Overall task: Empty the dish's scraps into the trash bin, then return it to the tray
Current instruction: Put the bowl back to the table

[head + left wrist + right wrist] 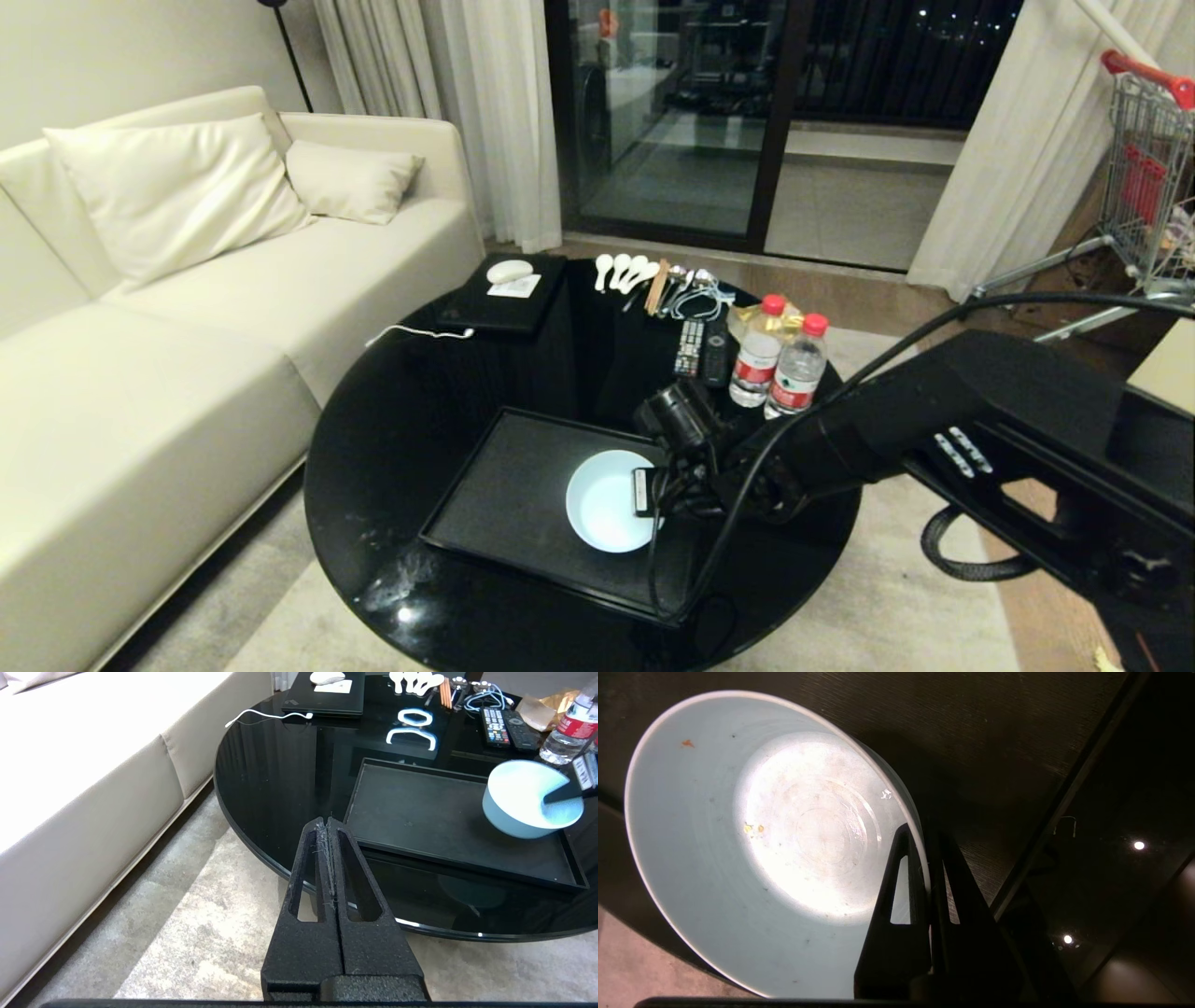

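Observation:
The pale-blue dish (607, 499) is over the right part of the black tray (513, 504) on the round black table; whether it rests on the tray cannot be told. My right gripper (644, 492) is shut on the dish's right rim, one finger inside and one outside, as the right wrist view shows (920, 835). Inside the dish (761, 835) only a few tiny orange and yellow crumbs of scraps (754, 828) cling. The dish (528, 798) and tray (444, 821) also show in the left wrist view, where my left gripper (328, 820) hangs shut and empty off the table's near edge. The trash bin is out of view.
Two water bottles (780, 369), remote controls (702, 350), white spoons (625, 271) and a black box (504, 294) stand at the table's far side. A cream sofa (187, 308) lies to the left, a shopping cart (1153, 177) far right. A cable (420, 331) trails near the box.

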You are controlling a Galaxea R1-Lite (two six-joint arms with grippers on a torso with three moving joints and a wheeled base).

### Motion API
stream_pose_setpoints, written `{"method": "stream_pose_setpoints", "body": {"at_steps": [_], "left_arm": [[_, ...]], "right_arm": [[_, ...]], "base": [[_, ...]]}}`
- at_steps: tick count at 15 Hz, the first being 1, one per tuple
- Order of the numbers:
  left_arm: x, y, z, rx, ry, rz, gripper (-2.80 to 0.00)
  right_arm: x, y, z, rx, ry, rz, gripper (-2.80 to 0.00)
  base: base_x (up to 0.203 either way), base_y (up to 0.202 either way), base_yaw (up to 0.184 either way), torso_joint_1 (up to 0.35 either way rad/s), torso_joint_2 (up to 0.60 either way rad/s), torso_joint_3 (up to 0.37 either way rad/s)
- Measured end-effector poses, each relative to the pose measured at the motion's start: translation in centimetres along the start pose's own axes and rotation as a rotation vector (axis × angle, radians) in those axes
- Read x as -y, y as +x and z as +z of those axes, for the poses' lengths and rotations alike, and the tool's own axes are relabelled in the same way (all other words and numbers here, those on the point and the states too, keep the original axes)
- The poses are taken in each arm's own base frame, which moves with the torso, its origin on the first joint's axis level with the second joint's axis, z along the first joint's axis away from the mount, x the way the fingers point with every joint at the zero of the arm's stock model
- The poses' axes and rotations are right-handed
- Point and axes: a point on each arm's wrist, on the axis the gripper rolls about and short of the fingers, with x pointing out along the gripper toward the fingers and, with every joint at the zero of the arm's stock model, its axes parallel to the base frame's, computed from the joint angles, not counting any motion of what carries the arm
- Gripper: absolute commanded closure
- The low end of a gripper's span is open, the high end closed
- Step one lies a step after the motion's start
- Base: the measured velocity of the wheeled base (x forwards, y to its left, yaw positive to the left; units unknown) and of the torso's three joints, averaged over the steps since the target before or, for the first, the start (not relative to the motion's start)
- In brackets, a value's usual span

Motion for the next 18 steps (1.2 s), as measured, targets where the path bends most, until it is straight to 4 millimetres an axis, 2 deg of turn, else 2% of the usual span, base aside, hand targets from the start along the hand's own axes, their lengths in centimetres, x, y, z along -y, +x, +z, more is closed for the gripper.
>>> {"method": "stream_pose_setpoints", "body": {"at_steps": [9,18], "left_arm": [[0.0,0.0,0.0,0.000,0.000,0.000,0.00],[0.0,0.0,0.0,0.000,0.000,0.000,0.00]], "right_arm": [[1.3,2.5,-0.8,-0.011,0.043,-0.031,0.00],[2.1,3.8,-1.1,-0.007,0.054,-0.046,0.00]], "base": [[0.000,0.000,0.000,0.000,0.00,0.000],[0.000,0.000,0.000,0.000,0.00,0.000]]}}
